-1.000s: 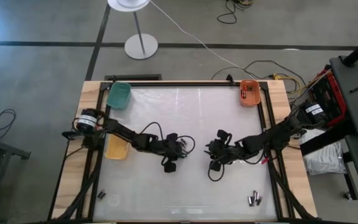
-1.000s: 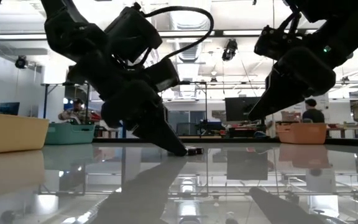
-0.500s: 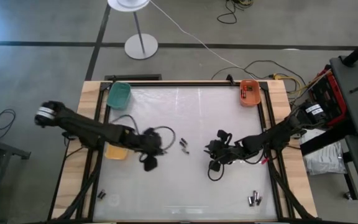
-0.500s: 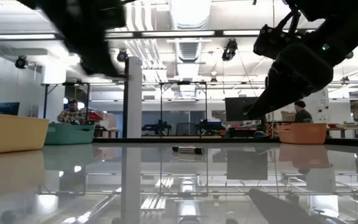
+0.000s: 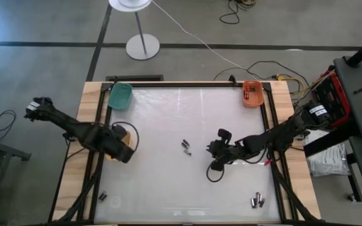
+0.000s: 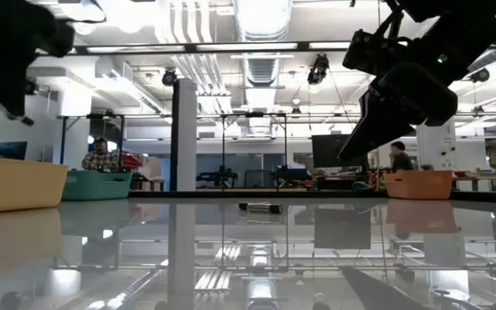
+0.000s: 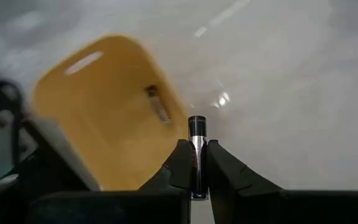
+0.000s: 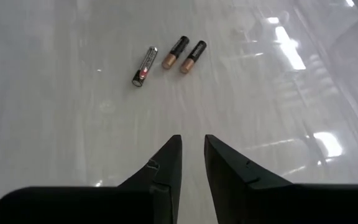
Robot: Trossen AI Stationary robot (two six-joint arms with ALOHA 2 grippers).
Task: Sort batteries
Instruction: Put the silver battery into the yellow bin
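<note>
My left gripper point(image 7: 196, 150) is shut on a dark battery point(image 7: 197, 127) with a red mark. It hangs over the right rim of the yellow bin point(image 7: 98, 118), at the table's left point(image 5: 123, 150). One battery point(image 7: 159, 106) lies inside that bin. Three batteries point(image 8: 143, 66) point(image 8: 174, 52) point(image 8: 192, 56) lie side by side on the white table top, near its middle point(image 5: 185, 147). My right gripper point(image 8: 193, 155) hovers to the right of them point(image 5: 215, 156), its fingers a narrow gap apart with nothing between them. My left gripper pinches the dark battery between its two fingertips, on the battery's sides at the red mark point(image 7: 195, 163). The fingers point steeply down and lie along the battery, whose silver-ringed end point(image 7: 197, 122) sticks out past the tips. The battery hangs clear of the table and the bin.
A green bin point(image 5: 120, 95) stands at the far left corner. An orange bin point(image 5: 252, 93) with batteries in it stands at the far right. More batteries lie near the front edge at the right point(image 5: 256, 201) and at the left point(image 5: 103, 197). People show in the room beyond.
My left gripper has risen from the table's middle and swung toward the left edge, rolling as it went. It has carried one battery to the yellow bin's rim. The other batteries have stayed in the middle of the table.
</note>
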